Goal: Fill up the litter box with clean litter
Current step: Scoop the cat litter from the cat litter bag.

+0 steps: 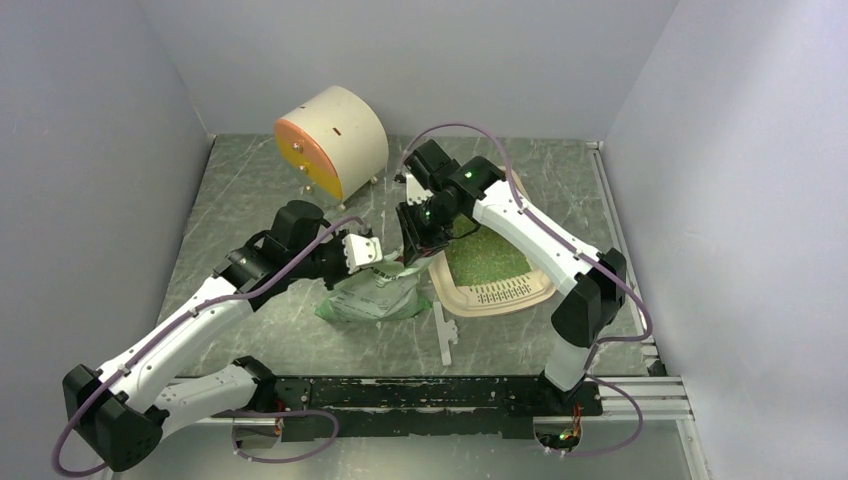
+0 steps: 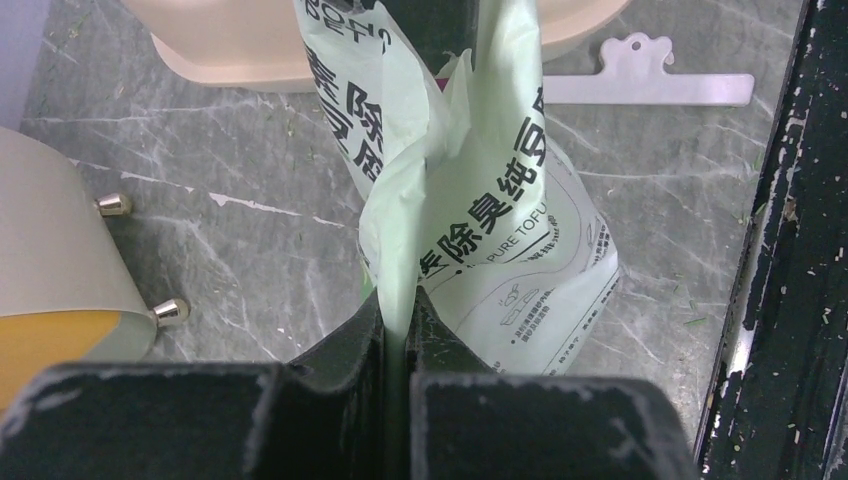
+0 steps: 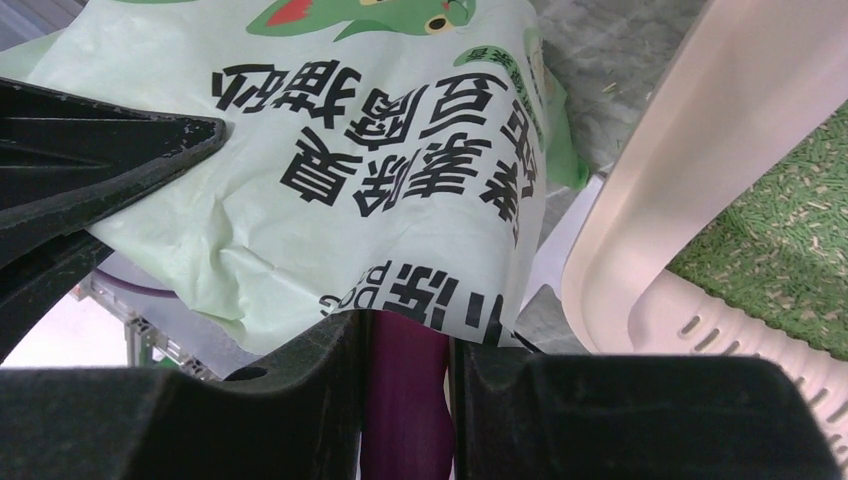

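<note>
The beige litter box (image 1: 533, 291) lies right of centre, its grille ledge (image 1: 505, 292) toward the arms. Clean litter (image 1: 485, 255), a bed of green granules, covers its floor; in the right wrist view it shows as litter (image 3: 780, 240) behind the box rim (image 3: 700, 170). A light-green printed bag (image 1: 375, 295) stands just left of the box. My left gripper (image 1: 383, 262) is shut on the bag's upper edge, and the left wrist view shows the film pinched in the gripper (image 2: 398, 305). My right gripper (image 1: 420, 245) is shut on a magenta scoop handle (image 3: 405, 400) that runs into the bag's open mouth; the scoop's head is hidden.
A cream half-cylinder cabinet (image 1: 330, 140) with an orange face stands at the back left on small metal feet (image 2: 170, 312). A white plastic clip bar (image 1: 445, 330) lies in front of the bag. A black rail (image 1: 440, 392) runs along the near edge. Grey walls enclose the table.
</note>
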Controlling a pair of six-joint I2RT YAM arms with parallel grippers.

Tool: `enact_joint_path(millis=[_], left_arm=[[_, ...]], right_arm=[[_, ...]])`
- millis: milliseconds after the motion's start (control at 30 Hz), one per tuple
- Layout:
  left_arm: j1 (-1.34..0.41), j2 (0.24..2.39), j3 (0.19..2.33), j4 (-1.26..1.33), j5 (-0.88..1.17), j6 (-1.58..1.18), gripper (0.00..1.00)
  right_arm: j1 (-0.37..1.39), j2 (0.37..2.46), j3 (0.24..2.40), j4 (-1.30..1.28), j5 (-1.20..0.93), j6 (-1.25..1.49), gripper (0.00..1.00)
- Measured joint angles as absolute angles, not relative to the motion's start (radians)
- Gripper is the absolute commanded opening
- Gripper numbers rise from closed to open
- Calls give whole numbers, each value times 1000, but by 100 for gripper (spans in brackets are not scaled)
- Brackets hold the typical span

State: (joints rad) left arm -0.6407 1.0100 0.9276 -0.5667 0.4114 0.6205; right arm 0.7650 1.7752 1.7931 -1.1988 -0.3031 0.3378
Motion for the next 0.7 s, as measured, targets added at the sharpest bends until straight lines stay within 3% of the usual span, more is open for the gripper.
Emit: enact_joint_path(millis=[700], left_arm=[[-636, 984, 829, -487, 373, 579, 5]], right_arm=[[674, 1694, 1427, -760, -628, 408, 0]])
